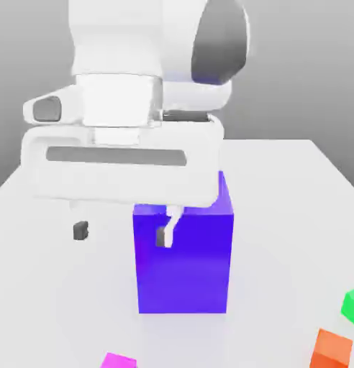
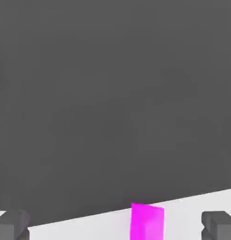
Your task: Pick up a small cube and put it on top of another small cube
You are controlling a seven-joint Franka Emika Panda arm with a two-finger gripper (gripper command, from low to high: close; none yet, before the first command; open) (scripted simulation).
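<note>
- Exterior view shows the big white robot arm's gripper (image 1: 122,231) hanging over the white table (image 1: 295,201), up in front of the big blue-violet block (image 1: 183,262).
- Its two dark fingertips (image 1: 80,231) are spread wide apart, and nothing is between them. I think they are wide so they can go around a cube.
- The small bright magenta-pink cube (image 1: 119,360) sits on the table at the bottom edge of the exterior view, below the gripper. In the hand view this pink cube (image 2: 146,221) lies between the two fingertips, nearer to one of them, so I think the hand is lining up with it.
- The small bright green cube (image 1: 352,305) waits at the exterior view's right edge, well apart from the pink one. The pink cube is meant to go on top of it.
- A small orange cube (image 1: 332,348) sits just beside the green one.
- Count: one big block, three small cubes (one pink, one green, one orange), one gripper.
</note>
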